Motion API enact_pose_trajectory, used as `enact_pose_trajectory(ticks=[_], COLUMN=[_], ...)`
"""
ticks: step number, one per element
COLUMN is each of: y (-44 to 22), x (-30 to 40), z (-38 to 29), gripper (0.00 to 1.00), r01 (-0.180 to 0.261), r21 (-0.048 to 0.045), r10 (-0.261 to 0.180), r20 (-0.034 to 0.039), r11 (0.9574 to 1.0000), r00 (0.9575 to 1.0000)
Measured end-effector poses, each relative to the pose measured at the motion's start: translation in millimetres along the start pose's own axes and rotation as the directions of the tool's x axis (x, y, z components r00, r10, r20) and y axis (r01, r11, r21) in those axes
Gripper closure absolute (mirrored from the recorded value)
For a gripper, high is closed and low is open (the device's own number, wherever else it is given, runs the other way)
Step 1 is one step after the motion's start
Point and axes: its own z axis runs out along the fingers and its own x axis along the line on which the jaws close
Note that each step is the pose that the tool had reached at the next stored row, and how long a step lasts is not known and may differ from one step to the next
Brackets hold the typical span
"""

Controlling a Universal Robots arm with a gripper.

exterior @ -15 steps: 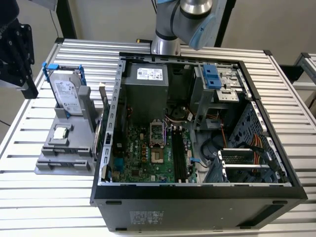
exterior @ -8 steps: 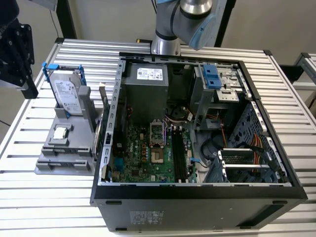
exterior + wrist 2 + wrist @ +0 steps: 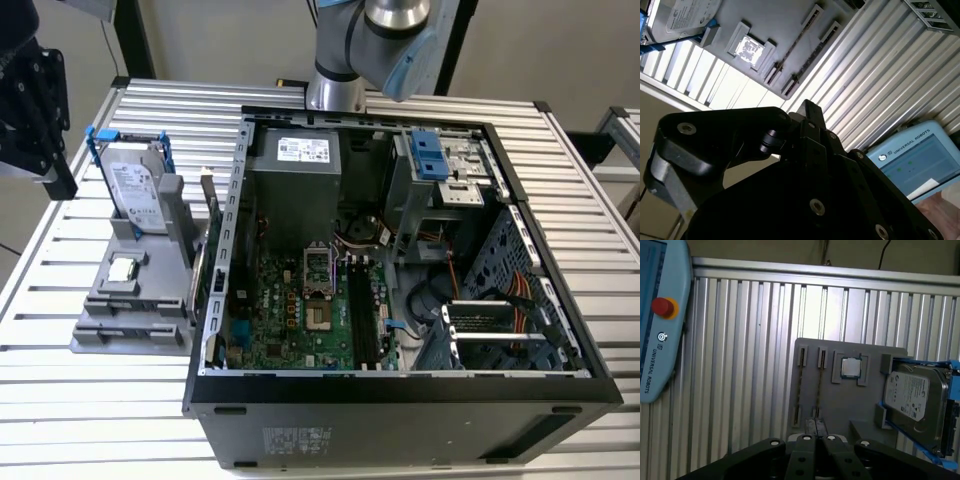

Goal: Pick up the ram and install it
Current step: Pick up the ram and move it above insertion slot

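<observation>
You've got 2 ram sticks [image 3: 820,375] standing on edge in slots of the gray holder [image 3: 840,405], right beside the processor chip [image 3: 850,368], hard drive [image 3: 915,395] further along. Your gripper [image 3: 815,424] hangs above the holder, fingers pinched together on nothing. The open PC case [image 3: 400,420] sits just beside it.

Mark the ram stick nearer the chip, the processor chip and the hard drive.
ram stick [image 3: 820,385]: first wrist view, middle of its thin edge.
processor chip [image 3: 850,368]: first wrist view, centre of its silver lid.
hard drive [image 3: 914,397]: first wrist view, on its labelled face.
</observation>
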Motion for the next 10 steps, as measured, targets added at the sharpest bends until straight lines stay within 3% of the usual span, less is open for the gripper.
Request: enact_pose_trajectory(ticks=[10], y=[-0.1], x=[-0.1], z=[0.5], gripper=[0.00], r01=[0.000], r21=[-0.0004], r10=[0.000], r20=[0.0001], r11=[1.0000], r00=[1.0000])
